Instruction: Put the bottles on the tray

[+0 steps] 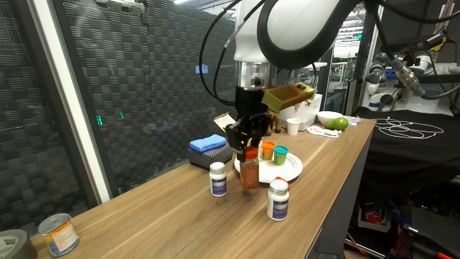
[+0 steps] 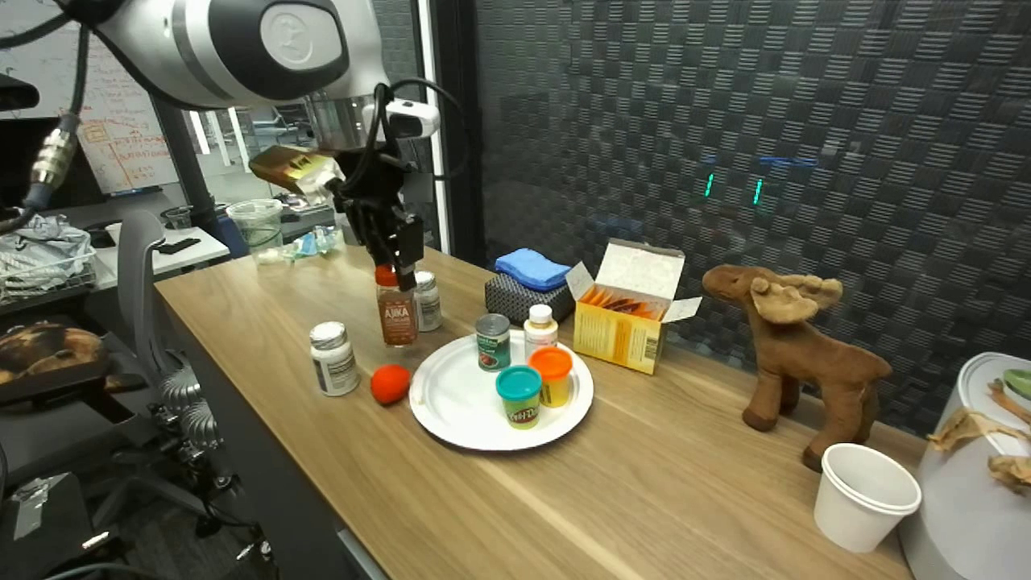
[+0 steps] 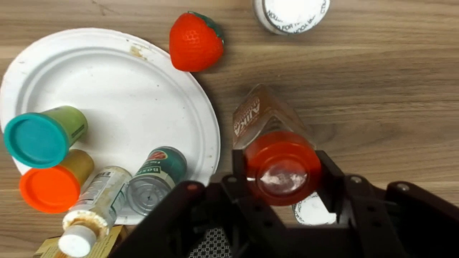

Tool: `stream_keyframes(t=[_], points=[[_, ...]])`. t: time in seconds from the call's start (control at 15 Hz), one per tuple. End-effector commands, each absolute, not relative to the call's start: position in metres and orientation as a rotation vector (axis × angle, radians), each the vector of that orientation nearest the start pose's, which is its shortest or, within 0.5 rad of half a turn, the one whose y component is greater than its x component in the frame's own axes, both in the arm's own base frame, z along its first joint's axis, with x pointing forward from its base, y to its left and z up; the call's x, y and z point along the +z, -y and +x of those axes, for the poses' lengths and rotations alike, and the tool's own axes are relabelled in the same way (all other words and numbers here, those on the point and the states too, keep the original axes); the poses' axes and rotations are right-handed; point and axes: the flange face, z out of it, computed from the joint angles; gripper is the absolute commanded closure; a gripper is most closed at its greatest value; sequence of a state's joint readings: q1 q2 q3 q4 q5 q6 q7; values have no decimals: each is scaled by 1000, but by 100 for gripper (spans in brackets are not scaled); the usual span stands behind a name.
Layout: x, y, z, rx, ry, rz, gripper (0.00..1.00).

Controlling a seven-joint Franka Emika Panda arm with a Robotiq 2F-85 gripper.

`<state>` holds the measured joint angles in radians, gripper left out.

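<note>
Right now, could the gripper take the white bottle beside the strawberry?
Probably not yet: the gripper appears shut on the red-capped bottle, leaving no room for another. Once it lets go, the white bottle should be reachable, since the strawberry sits to one side with a gap between them.

Even light on the desk (image 1: 179, 212), glare on the red cap (image 3: 283, 179), soft shadow beside the plate (image 3: 125, 89); end effector (image 3: 282, 163) dark, out of focus up close
</note>
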<state>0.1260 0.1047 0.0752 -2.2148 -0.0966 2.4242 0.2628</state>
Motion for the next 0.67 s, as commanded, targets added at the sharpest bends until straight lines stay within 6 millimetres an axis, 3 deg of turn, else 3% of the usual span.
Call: stream_keyframes(t=[0.0, 0.2, 0.6], points=[[388, -89, 520, -233, -60, -3171, 75], [397, -63, 520, -237, -166, -3190, 75], [361, -8, 539, -171, -382, -3178, 75]])
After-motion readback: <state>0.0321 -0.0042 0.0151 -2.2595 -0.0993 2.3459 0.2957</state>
